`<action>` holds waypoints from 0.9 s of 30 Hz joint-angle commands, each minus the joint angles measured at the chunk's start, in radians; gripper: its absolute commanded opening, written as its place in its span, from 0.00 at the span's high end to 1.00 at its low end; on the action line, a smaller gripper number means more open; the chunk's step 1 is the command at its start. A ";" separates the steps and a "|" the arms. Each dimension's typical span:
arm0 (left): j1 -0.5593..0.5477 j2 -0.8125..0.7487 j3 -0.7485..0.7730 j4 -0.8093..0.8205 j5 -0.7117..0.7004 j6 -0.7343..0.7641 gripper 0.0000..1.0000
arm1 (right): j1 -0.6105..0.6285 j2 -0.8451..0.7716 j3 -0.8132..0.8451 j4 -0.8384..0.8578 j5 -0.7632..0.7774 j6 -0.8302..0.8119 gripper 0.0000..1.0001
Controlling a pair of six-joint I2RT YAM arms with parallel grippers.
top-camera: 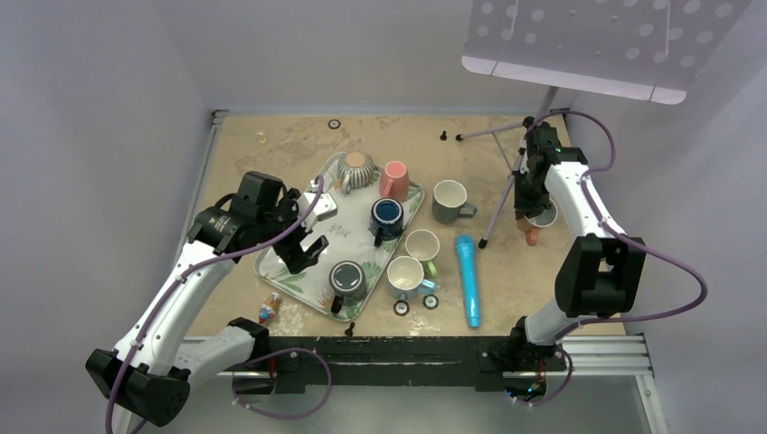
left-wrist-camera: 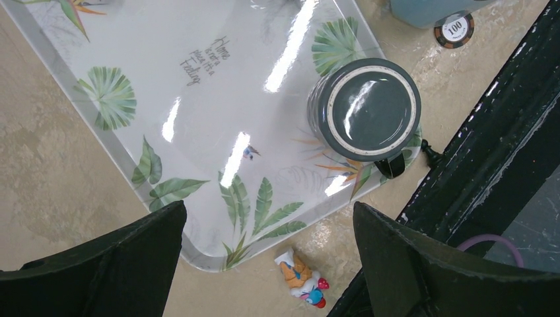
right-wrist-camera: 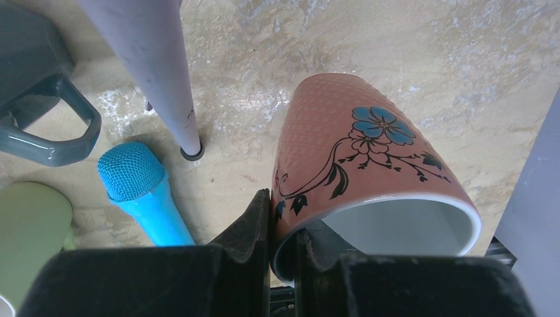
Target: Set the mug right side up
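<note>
My right gripper point(right-wrist-camera: 284, 224) is shut on the rim of a salmon mug with a blue flower point(right-wrist-camera: 370, 152): one finger is inside the mouth and one outside. It holds the mug tilted above the table at the right point(top-camera: 533, 233), with the mouth facing the wrist camera. My left gripper point(top-camera: 317, 231) is open and empty above the leaf-print tray point(top-camera: 298, 271). In the left wrist view the left gripper point(left-wrist-camera: 269, 218) hangs over the tray's near corner point(left-wrist-camera: 198, 132). A dark grey mug point(left-wrist-camera: 370, 109) stands upside down on the tray to the right of the fingers.
The tray also holds a striped upside-down mug point(top-camera: 357, 169), a pink upside-down cup point(top-camera: 393, 179) and a blue mug point(top-camera: 387, 215). Right of it are several upright mugs point(top-camera: 449, 201), a blue microphone point(top-camera: 468, 280) and a tripod leg point(right-wrist-camera: 158, 66). A small toy point(left-wrist-camera: 300, 277) lies by the tray corner.
</note>
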 commanded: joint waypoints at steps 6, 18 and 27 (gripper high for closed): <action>-0.003 -0.012 0.023 0.020 0.001 0.033 0.00 | 0.008 -0.143 0.011 0.032 0.042 -0.018 1.00; -0.004 -0.094 0.000 0.124 0.072 0.009 0.00 | -0.071 -0.095 -0.045 0.067 -0.012 0.065 1.00; -0.006 -0.093 -0.008 0.092 0.104 0.032 0.00 | -0.176 0.047 -0.146 0.132 -0.051 0.119 1.00</action>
